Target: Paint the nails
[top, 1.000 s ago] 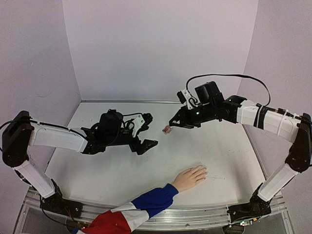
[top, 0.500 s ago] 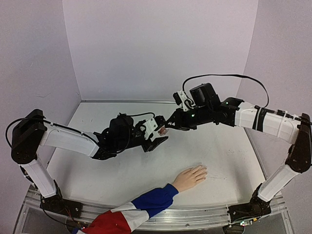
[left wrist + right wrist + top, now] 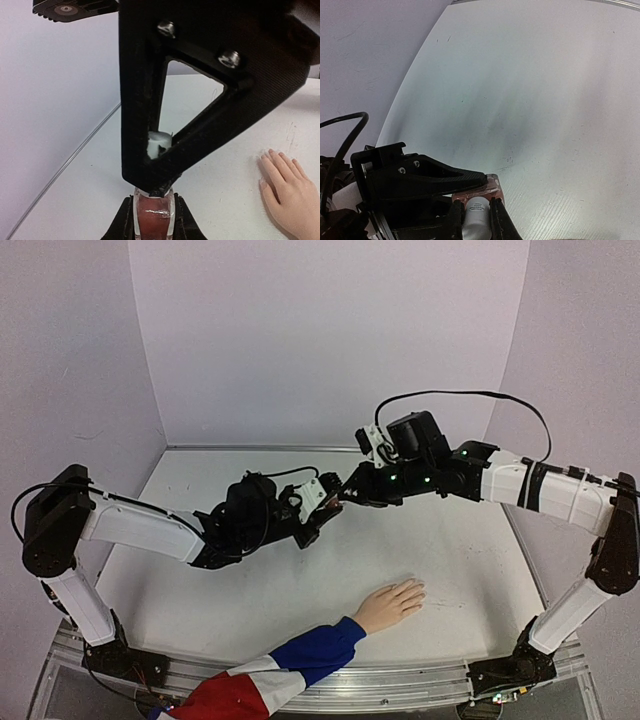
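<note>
A small pinkish bottle (image 3: 154, 220) with a white cap (image 3: 476, 216) hangs above the table between both arms (image 3: 336, 502). My left gripper (image 3: 154, 210) is shut on its glass body. My right gripper (image 3: 476, 207) is shut on the white cap, and its black fingers (image 3: 200, 125) fill the left wrist view. The pale hand (image 3: 390, 604) lies flat near the table's front, fingers pointing right. Its nails (image 3: 271, 151) show as tiny fingertip tips. Both grippers are well behind and above the hand.
The blue, white and red sleeve (image 3: 290, 665) runs from the hand to the front edge. A black cable (image 3: 460, 396) loops over the right arm. Purple walls close the back and sides of the white table (image 3: 480, 550).
My left gripper has swung right to the bottle and shut on its body. My right gripper, holding the cap throughout, has shifted slightly left.
</note>
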`<state>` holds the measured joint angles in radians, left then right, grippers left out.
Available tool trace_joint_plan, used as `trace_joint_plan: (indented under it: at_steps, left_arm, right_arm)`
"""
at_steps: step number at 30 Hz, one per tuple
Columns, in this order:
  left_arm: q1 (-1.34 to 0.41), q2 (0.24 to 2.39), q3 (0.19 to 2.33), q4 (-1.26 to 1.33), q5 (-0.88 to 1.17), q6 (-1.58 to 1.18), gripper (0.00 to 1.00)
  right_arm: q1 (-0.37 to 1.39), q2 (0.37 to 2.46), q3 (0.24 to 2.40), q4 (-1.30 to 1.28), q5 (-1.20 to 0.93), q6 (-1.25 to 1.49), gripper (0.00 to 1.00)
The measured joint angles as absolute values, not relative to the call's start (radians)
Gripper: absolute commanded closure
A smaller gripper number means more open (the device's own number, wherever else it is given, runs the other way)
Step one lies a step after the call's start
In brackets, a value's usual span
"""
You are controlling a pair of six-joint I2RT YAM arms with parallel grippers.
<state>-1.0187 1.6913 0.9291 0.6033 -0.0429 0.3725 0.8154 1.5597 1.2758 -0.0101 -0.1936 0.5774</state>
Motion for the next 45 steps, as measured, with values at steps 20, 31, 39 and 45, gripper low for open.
trace_joint_plan:
  at_steps: [20,31,39,45]
  left_arm:
    - [-0.873,1.468,0.941,0.272,0.754,0.004,1.0]
    - [-0.86,1.42,0.988,0.24,1.041,-0.204,1.0]
    - [-0.933,1.25,0.903,0.282,0.434,-0.002,1.0]
    - [-1.005,1.296,0.911,0.297,0.014,0.102,1.0]
  right_arm:
    - [0.809,1.511,1.251,0.036,-0.735,-0.075,1.0]
    - [0.827,1.501,1.273,0.099,-0.976,-0.197,0.08]
    - [0.828,1.385,1.193,0.146,-0.479,0.046,0.02]
    - [0.844,1.362,1.139,0.25,-0.223,0.384,0.05]
